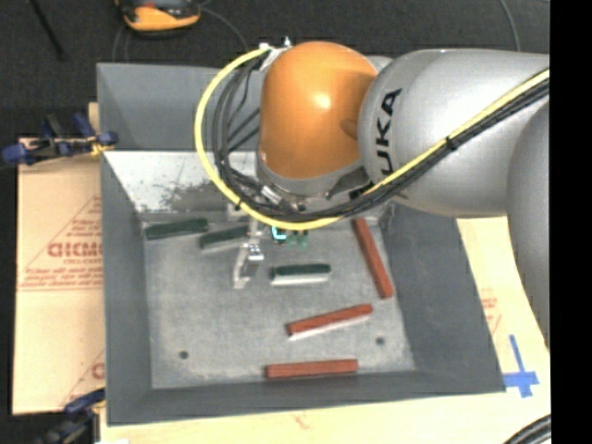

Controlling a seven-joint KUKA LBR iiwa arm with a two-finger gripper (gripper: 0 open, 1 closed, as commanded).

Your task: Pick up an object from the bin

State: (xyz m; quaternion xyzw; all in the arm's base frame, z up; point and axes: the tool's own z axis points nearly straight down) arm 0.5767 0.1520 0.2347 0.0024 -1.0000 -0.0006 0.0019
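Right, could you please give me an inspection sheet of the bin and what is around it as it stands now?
Surface: grey bin floor, speckled, with a dark smudge by the back wall.
Job's things: three dark green bars, back left, next to it and centre; three red-brown bars, right and slanted, front middle and along the front wall. All lie flat.
Clutter: nothing seen.
Grippers: gripper low between the second and the centre green bar.
Cables: yellow cable and black cables loop round the orange cover.
Surroundings: orange and black device beyond the back wall.
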